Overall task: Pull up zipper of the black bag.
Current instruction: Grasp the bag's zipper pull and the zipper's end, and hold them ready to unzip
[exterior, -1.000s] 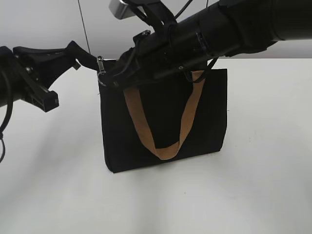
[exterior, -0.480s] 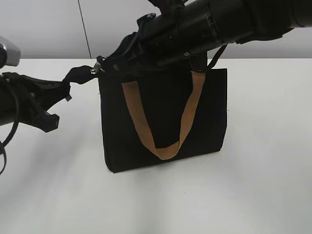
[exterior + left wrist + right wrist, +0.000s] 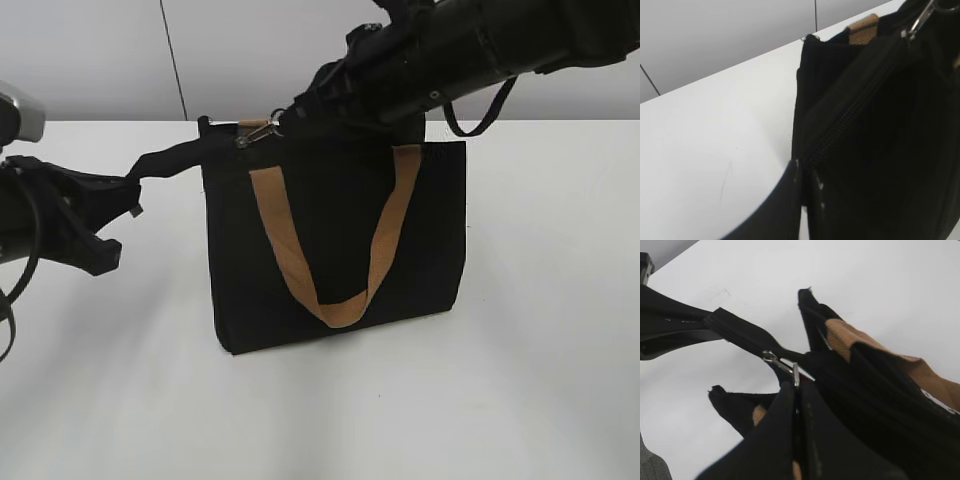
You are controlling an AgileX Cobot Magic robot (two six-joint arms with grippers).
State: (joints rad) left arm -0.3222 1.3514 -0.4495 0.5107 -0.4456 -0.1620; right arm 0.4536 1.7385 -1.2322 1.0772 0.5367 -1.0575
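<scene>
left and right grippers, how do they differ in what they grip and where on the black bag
The left gripper pinches the black zip tail, pulled taut off the black fabric tote bag's left corner; the right gripper pinches the small silver metal zipper slider's pull tab above the top edge. The left arm sits low, the right comes in high. Both are shut.

left arm [image 3: 50, 215]: matte black, angular bracket shapes, thin black cable looping below, silver-grey housing at top
right arm [image 3: 470, 50]: thick black cylindrical tube, black cables looping alongside

The black bag [image 3: 330, 240] is matt woven cloth, its zipper [image 3: 782, 365] shiny silver metal, the table [image 3: 520, 380] smooth white.
</scene>
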